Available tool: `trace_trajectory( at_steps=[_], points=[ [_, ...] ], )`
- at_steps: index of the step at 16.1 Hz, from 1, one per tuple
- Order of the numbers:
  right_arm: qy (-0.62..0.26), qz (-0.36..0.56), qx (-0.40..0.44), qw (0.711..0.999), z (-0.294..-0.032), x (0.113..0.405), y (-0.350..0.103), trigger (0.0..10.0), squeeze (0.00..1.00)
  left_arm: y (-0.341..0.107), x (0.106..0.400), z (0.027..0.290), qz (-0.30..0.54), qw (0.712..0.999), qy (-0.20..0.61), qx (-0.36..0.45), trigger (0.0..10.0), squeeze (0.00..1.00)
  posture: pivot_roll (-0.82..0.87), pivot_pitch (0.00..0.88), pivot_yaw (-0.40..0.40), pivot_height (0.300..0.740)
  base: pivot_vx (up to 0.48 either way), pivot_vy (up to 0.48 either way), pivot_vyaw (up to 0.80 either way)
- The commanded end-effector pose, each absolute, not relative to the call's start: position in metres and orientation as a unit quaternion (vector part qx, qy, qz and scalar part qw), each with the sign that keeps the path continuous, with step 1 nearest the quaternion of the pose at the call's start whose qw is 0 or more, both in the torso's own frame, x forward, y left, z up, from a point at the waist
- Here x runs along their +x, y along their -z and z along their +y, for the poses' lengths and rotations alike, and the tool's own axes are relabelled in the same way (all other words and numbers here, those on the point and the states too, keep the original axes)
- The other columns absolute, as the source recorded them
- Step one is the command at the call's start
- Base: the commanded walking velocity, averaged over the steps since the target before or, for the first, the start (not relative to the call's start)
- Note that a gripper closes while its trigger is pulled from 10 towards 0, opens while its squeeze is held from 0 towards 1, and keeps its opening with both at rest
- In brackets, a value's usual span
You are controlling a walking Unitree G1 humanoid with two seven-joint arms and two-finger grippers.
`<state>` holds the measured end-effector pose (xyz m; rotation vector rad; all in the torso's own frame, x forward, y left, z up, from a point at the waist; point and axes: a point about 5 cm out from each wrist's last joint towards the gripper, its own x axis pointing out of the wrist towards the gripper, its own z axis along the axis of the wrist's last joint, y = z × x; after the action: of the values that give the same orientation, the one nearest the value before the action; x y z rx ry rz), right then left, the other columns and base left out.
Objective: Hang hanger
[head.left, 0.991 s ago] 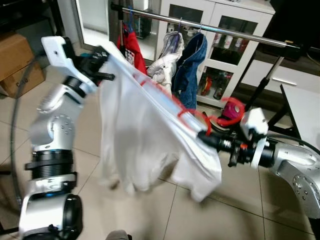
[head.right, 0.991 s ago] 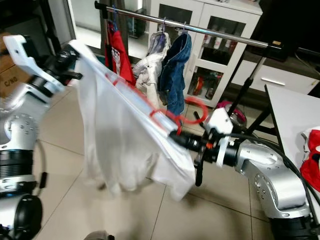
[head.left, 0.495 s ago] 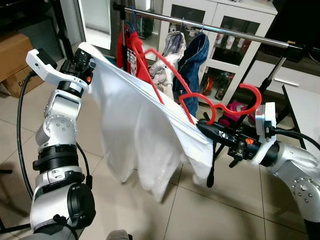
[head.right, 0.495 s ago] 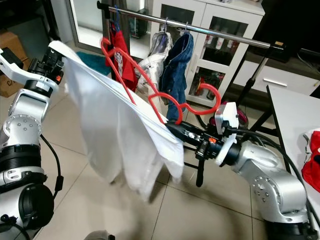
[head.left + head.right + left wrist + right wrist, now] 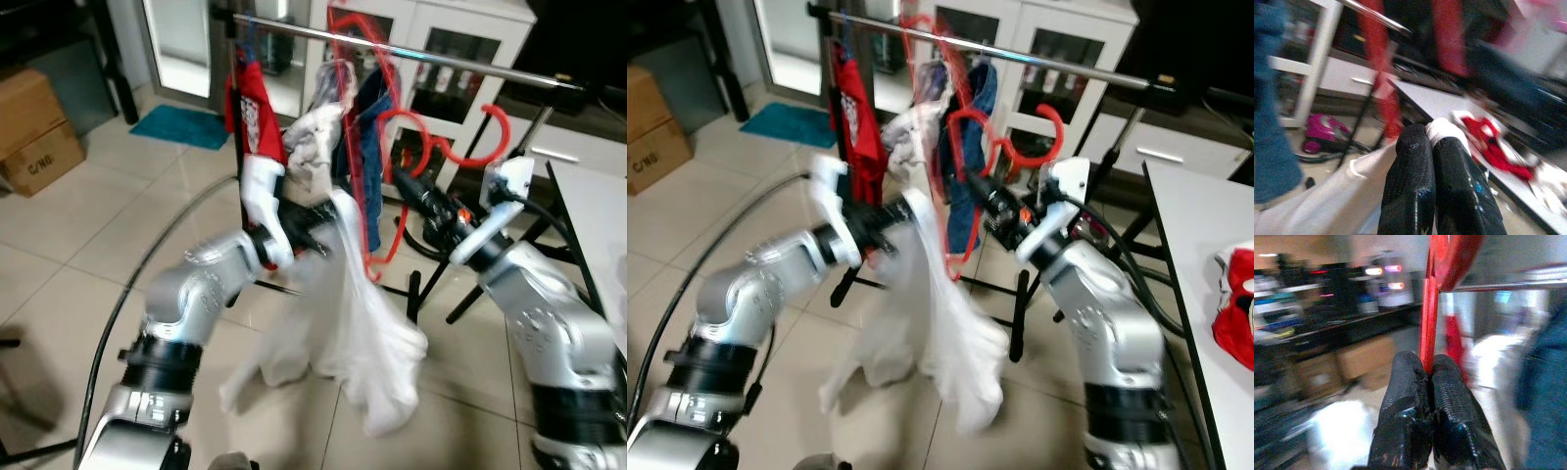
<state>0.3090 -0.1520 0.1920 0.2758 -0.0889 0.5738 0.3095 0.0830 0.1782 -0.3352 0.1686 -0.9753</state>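
Up by the clothes rail (image 5: 460, 61) my right gripper (image 5: 409, 186) is pinched tight on the red hanger (image 5: 392, 127), hook raised beside the bar but not over it yet as far as I can tell. My left gripper (image 5: 312, 223) is clamped on the white shirt (image 5: 367, 333), which droops clear of the hanger toward the floor, right next to the blue garment (image 5: 370, 157) already hung there. So I'd say roughly halfway: carried over, hooking and letting go remain.

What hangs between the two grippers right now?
In the left eye view, the white garment droops between the left gripper and right gripper, beside the red hanger.
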Motion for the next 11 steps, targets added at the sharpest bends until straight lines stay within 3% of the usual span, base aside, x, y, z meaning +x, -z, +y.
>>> trace_trajectory(
  at_steps=[1,2,3,5,7,9,11],
  points=[
    [-0.216,-0.035,0.126,0.967,-0.164,0.317,-0.188,0.0,0.0,-0.185,0.303,0.081,0.071,0.86,0.484,-0.144,0.0,0.0,0.0,0.0,-0.043,0.74,0.0,0.0,0.0],
    [-0.172,0.0,0.117,0.978,-0.17,0.322,-0.179,10.0,0.0,-0.184,0.3,0.092,0.066,0.88,0.454,-0.124,0.0,0.0,0.01,0.0,-0.051,0.74,0.0,0.0,0.0],
    [-0.197,0.026,0.078,0.977,-0.168,0.315,-0.17,10.0,0.0,-0.183,0.3,0.113,0.051,0.915,0.39,-0.094,1.4,0.0,0.01,0.0,-0.059,0.74,0.0,0.0,0.0],
    [-0.2,0.033,0.051,0.978,-0.17,0.305,-0.167,10.0,0.0,-0.179,0.3,0.138,0.046,0.95,0.304,-0.054,10.0,0.0,0.02,0.0,-0.068,0.74,0.0,0.0,-0.4],
    [-0.163,0.001,0.046,0.986,-0.179,0.292,-0.178,10.0,0.0,-0.166,0.297,0.162,0.085,0.975,0.202,-0.017,10.0,0.0,0.02,0.0,-0.041,0.74,0.0,0.0,-0.4],
    [-0.167,-0.016,0.056,0.984,-0.17,0.278,-0.184,10.0,0.0,-0.159,0.287,0.165,0.091,0.973,0.212,-0.01,10.0,0.0,0.0,0.0,-0.033,0.74,0.0,0.0,0.0],
    [-0.198,0.027,0.067,0.978,-0.152,0.261,-0.163,10.0,0.0,-0.138,0.282,0.173,0.096,0.978,0.184,0.001,10.0,0.0,-0.03,0.0,-0.032,0.74,0.0,0.0,-0.75]
  ],
)
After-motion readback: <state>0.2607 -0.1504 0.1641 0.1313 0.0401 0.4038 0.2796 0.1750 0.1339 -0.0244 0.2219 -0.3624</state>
